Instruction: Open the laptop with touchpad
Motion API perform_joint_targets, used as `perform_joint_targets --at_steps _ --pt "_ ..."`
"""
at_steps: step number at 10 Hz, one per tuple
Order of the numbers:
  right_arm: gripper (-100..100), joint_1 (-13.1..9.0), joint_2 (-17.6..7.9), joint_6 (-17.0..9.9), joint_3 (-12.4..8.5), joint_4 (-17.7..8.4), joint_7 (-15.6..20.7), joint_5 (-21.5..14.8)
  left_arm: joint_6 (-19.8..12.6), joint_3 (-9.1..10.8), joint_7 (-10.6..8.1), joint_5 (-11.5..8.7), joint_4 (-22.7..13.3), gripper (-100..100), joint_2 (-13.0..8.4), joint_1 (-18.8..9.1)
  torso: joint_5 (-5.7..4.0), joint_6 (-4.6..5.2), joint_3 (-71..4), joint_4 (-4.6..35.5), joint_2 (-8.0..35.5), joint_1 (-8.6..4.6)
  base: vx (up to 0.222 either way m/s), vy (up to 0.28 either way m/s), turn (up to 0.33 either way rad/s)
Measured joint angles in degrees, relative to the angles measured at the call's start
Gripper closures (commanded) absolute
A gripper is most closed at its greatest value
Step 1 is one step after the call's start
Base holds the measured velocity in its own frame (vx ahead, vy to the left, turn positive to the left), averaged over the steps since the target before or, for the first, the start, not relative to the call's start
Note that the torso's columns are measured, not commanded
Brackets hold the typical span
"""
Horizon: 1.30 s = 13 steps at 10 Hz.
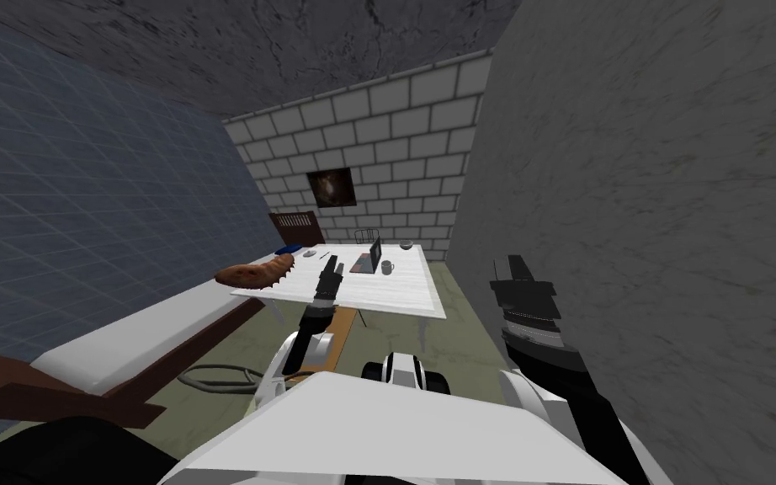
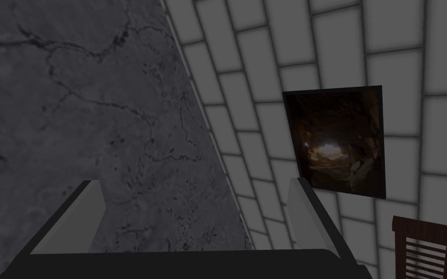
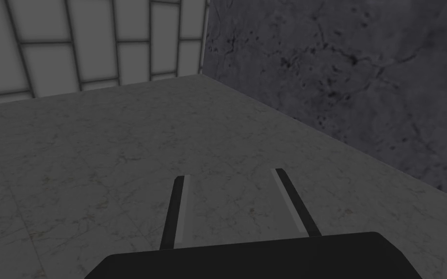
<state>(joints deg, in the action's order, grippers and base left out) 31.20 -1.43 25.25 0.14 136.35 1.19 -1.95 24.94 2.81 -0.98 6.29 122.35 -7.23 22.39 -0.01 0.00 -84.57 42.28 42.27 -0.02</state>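
Observation:
A dark laptop (image 1: 370,256) stands on the far half of a white table (image 1: 395,295), its lid raised upright. My left gripper (image 1: 331,263) is lifted over the table's near left part, short of the laptop and to its left. Seen from the left wrist, the left gripper (image 2: 193,186) is open wide with nothing between its fingers. My right gripper (image 1: 513,264) is raised beside the grey wall on the right, away from the table. From its own wrist, the right gripper (image 3: 230,173) stands open about half way, and it holds nothing.
A grey mug (image 1: 387,268) sits just right of the laptop and a bowl (image 1: 406,246) behind it. A brown lumpy object (image 1: 256,272) lies at the table's left edge, with a blue item (image 1: 288,250) beyond it. A white bench (image 1: 151,324) runs along the left. A hose (image 1: 209,376) lies on the floor.

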Motion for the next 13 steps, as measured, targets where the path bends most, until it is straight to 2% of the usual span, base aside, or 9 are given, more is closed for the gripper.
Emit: perform_joint_targets --at_steps 3,5,13 --pt "0 0.0 0.0 0.0 0.0 0.0 0.0 0.0 0.32 3.31 2.34 -0.14 -6.3 -100 -1.46 -4.5 0.01 0.0 0.0 0.01 0.01 0.04 0.02 -0.031 -0.059" --pt "0 0.0 0.0 0.0 0.0 0.0 0.0 0.0 -0.24 5.15 4.46 0.12 -9.47 -100 -1.65 -7.26 0.0 0.0 0.01 0.01 0.02 0.0 0.02 -0.031 -0.039" --pt "0 0.0 0.0 0.0 0.0 0.0 0.0 0.0 -0.23 11.45 10.03 0.27 -21.4 -100 -2.6 -15.85 0.01 0.0 0.01 0.01 0.02 0.04 0.014 -0.025 -0.043"
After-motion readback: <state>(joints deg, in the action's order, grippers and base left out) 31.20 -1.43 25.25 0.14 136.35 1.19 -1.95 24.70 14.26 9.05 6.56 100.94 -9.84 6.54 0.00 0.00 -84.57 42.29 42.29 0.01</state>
